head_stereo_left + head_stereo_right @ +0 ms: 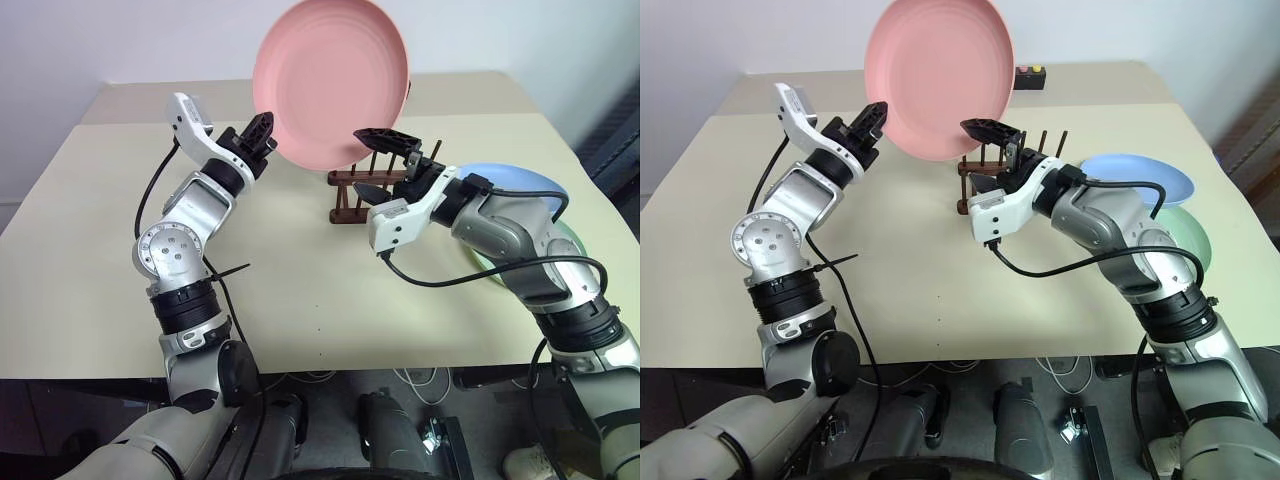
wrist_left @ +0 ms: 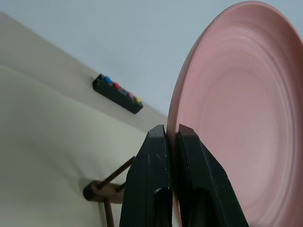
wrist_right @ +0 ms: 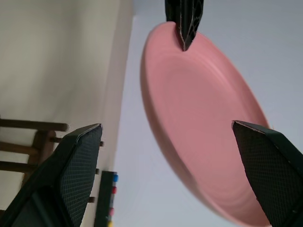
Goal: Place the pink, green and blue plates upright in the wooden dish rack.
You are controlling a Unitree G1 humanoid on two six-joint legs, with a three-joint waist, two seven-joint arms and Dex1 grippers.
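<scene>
Left arm raised and angled inward with left gripper [image 1: 262, 133] pinched tight on the pink plate [image 1: 330, 85] rim, right arm bent across toward it with right gripper [image 1: 378, 160] spread wide, holding nothing.

Beige table [image 1: 90, 260], pale wall [image 1: 100, 40] (plain)

My right gripper [image 3: 170, 177] spread wide, pink plate [image 3: 199, 127] ahead pinched by left gripper [image 3: 184, 23], wooden dish rack [image 3: 33, 146] beside.
</scene>
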